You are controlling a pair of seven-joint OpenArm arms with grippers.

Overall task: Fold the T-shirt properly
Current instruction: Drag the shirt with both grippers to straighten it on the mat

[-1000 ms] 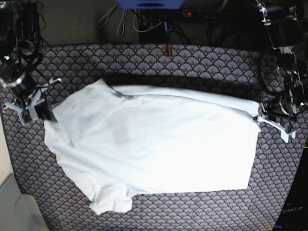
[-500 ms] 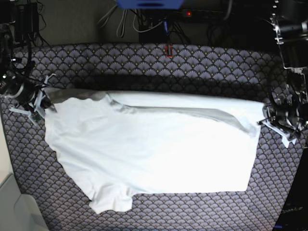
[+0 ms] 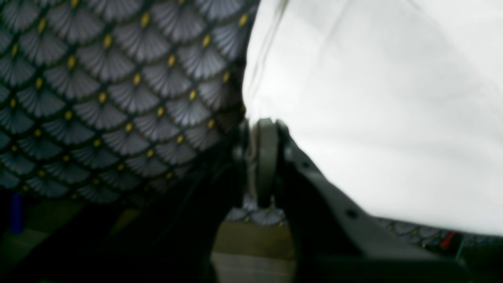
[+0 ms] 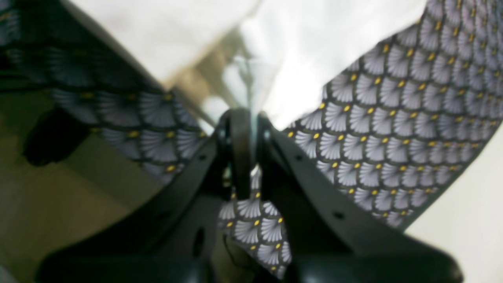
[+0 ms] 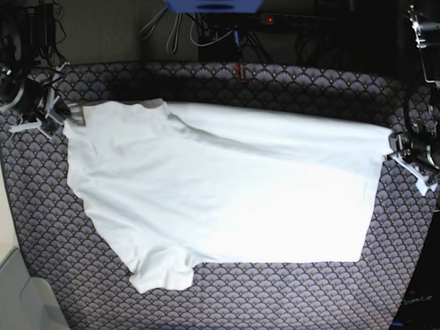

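The white T-shirt lies spread across the patterned table cover, with one sleeve at the near left. Its far edge is pulled taut between both grippers and lifted a little. My right gripper is at the far left of the base view, shut on the shirt's shoulder corner. In the right wrist view the T-shirt runs into the shut right gripper. My left gripper is at the right edge, shut on the hem corner. The left wrist view shows the T-shirt pinched in the left gripper.
The table cover has a dark fan-scale pattern. Cables and a blue object sit beyond the far edge, and a small red item lies near it. A pale surface borders the near left corner.
Both grippers have moved toward the far side and outward with the shirt's edge. The upper layer has been drawn back and the shirt is stretched wider and flatter.
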